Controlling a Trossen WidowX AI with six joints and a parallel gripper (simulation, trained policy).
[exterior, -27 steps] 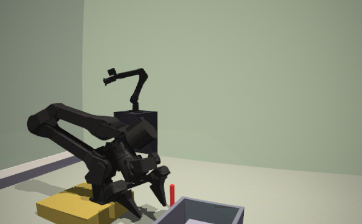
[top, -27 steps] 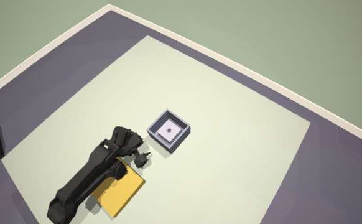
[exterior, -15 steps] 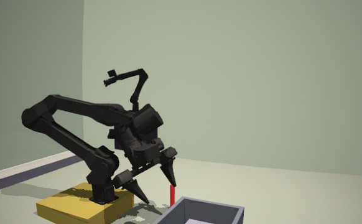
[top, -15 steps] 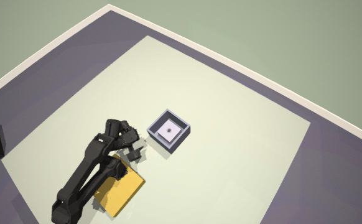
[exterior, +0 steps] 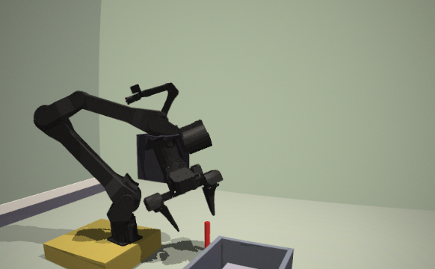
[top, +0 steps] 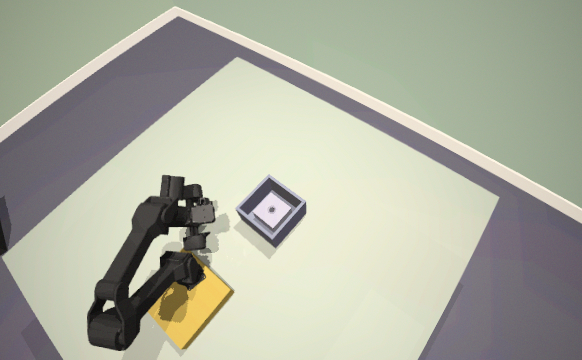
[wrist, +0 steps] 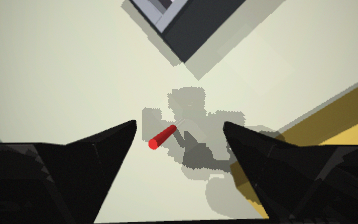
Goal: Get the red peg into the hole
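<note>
From my end of the feed, I can read no text, label, brand, number or sign in any of the three views.
</note>
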